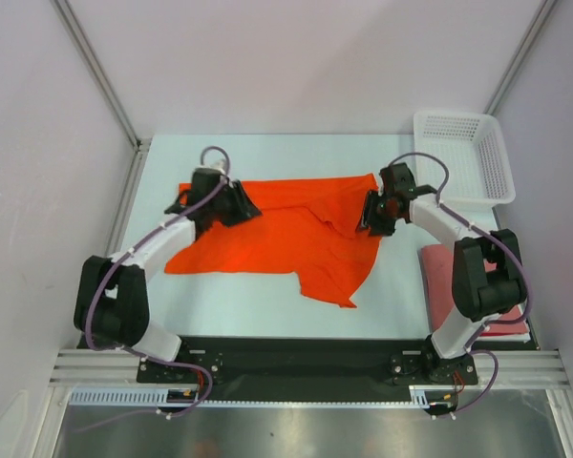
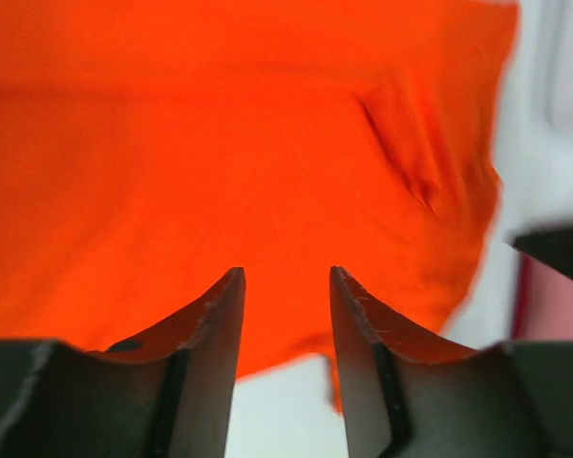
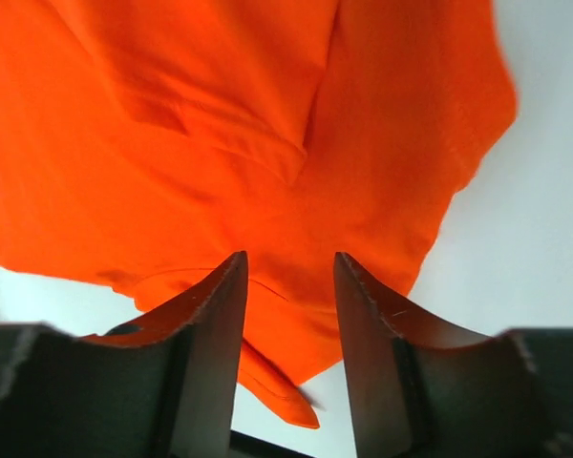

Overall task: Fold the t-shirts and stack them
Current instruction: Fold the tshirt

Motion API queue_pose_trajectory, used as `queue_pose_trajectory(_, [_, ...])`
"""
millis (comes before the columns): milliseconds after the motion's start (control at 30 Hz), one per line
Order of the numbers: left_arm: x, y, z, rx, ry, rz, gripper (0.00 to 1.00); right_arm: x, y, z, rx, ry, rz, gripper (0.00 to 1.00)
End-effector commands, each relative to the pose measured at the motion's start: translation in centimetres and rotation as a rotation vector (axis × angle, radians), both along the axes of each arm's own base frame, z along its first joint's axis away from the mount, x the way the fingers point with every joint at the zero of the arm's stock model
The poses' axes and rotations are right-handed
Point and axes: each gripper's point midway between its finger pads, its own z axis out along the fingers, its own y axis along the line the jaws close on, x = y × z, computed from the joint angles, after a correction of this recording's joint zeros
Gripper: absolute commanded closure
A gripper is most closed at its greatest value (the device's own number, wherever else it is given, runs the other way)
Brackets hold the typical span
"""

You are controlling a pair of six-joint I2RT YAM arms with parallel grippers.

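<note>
Two shirts are counted: one orange shirt between both pairs of fingers, one brick-red shirt outside the right fingers. One white basket is seen beyond the right fingers. Two grippers are counted: left gripper, right gripper.

- The orange shirt covers the middle of the table; bare strips are free in front of it and behind it.
- The white basket blocks the far right corner.
- The brick-red shirt lies by the right edge, partly under the right arm.
</note>
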Motion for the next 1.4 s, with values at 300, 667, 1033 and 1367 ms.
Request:
queue_pose_trajectory(300, [-2.6, -14.8, -1.2, -0.359, 0.06, -0.216, 0.63, 1.8, 2.3, -2.5, 0.194, -0.005, 0.019, 0.58])
queue_pose_trajectory(667, [0.4, -19.7, -2.3, -0.488, 0.118, -0.206, 0.69, 2.9, 2.2, -5.1, 0.239, 0.04, 0.004, 0.62])
queue_pose_trajectory(1033, [2.1, -20.9, -3.5, -0.512, 0.143, -0.161, 0.62, 3.2, 2.5, -4.8, 0.301, 0.084, -0.031, 1.0])
queue_pose_trajectory(1367, [2.7, -21.4, -5.0, -0.53, 0.186, -0.122, 0.57, 6.6, -2.8, -0.4, 0.216, 0.007, -0.139, 1.0])
